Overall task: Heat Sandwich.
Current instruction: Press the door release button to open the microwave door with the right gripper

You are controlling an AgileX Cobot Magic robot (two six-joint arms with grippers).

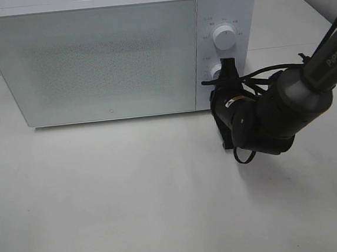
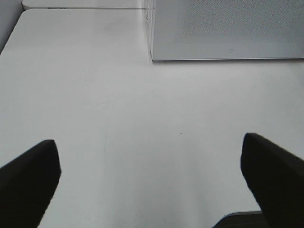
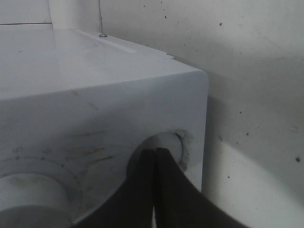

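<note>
The right pincer [image 1: 228,67], jaws pressed together, touches the lower knob [image 1: 215,70] of the microwave [image 1: 104,61]; the left pincer [image 2: 147,152] gapes wide above the worktop [image 2: 118,109].

Microwave [image 1: 103,55], door shut, blocks the counter [image 1: 105,214] from 10 to 1 o'clock. Right arm [image 1: 284,101] occupies 3 o'clock, its tool [image 1: 227,65] pinched closed at the lower knob [image 1: 215,70], barring the control panel. Counter from 4 through 9 o'clock lies unobstructed for passage.
</note>
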